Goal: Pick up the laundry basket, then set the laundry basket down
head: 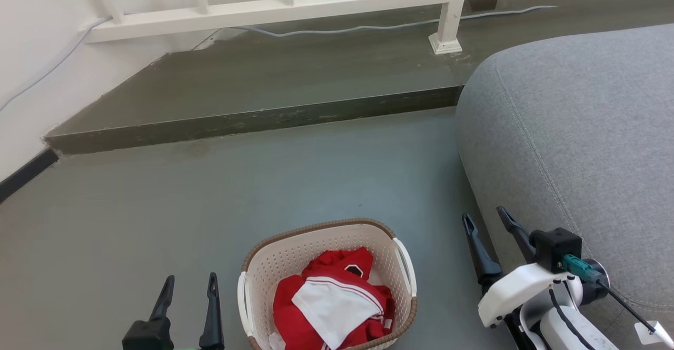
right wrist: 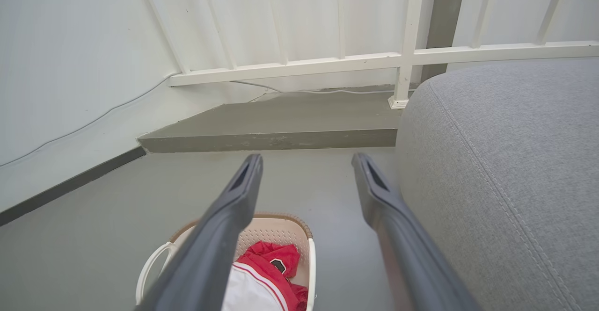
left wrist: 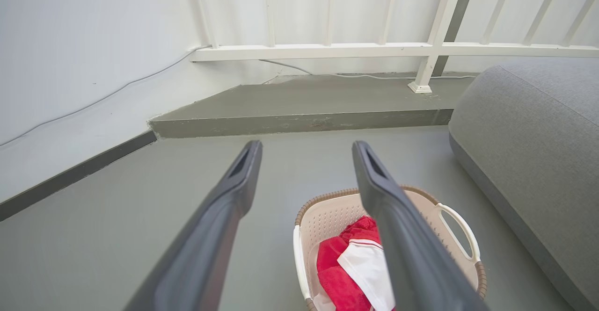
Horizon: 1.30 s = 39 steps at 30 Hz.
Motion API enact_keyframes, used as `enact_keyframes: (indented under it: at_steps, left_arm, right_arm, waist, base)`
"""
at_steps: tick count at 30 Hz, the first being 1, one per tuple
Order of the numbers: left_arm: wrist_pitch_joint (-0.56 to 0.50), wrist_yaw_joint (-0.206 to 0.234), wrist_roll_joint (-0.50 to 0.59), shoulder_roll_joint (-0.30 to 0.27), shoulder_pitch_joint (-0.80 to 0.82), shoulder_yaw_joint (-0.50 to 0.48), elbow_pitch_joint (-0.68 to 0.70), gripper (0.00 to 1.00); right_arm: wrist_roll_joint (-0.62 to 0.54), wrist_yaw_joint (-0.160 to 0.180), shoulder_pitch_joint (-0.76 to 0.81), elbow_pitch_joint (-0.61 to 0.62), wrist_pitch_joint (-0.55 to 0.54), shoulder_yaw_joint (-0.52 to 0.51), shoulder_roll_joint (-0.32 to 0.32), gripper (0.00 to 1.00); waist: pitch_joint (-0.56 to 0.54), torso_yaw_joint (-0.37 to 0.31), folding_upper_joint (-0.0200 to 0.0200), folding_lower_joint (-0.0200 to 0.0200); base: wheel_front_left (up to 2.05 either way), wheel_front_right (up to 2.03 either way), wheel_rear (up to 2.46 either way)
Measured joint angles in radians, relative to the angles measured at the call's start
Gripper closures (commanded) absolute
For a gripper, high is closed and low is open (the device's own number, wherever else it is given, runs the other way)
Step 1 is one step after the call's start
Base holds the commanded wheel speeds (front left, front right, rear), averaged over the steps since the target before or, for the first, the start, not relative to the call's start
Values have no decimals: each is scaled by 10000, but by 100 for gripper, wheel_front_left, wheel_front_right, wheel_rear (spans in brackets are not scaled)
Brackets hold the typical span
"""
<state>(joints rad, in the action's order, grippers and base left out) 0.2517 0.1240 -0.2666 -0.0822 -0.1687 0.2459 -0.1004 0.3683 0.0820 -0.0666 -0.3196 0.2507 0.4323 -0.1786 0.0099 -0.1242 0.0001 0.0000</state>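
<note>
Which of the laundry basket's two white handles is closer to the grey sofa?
The right handle of the laundry basket: it faces the sofa and the right gripper. The left handle is on the far side, beside the left gripper.

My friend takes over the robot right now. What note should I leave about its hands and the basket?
Left gripper: open, holding nothing, to the left of the basket and not touching it.
Right gripper: open, holding nothing, to the right of the basket, next to the grey sofa.
Laundry basket: sits on the floor between the two grippers, with red and white clothes inside.
Done: lifted the basket and set it down again; the basket is not gripped.
Left to do: nothing more with the basket.
</note>
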Motion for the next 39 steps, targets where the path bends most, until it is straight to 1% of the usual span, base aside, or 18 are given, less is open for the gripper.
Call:
enact_keyframes:
  at_steps: [8,13,15,34,35,39]
  left_arm:
    - [0,0,148,35,-261,-115,259,0]
    - [-48,0,418,63,-425,-132,502,0]
    - [-73,0,428,73,-441,-144,554,0]
    - [-314,0,642,211,-688,-272,1060,0]
    - [-324,-2,591,244,-713,-288,1049,100]
    - [-322,-2,573,318,-771,-184,746,100]
  right_arm:
    - [-77,6,201,165,-2,-46,58,0]
    - [-111,10,334,278,0,-115,69,0]
    - [-161,94,380,288,0,-125,71,0]
    - [-345,96,563,451,0,-201,73,0]
    - [-347,94,565,428,-2,-194,79,100]
    - [-328,75,776,163,-21,-136,217,100]
  waist:
    - [-8,7,0,0]
    - [18,-12,0,0]
    - [33,-17,0,0]
    - [85,-13,0,0]
    - [82,-12,0,0]
    - [84,-11,0,0]
  base:
    - [0,0,0]
    - [0,0,0]
    - [0,0,0]
    - [0,0,0]
    - [0,0,0]
    - [0,0,0]
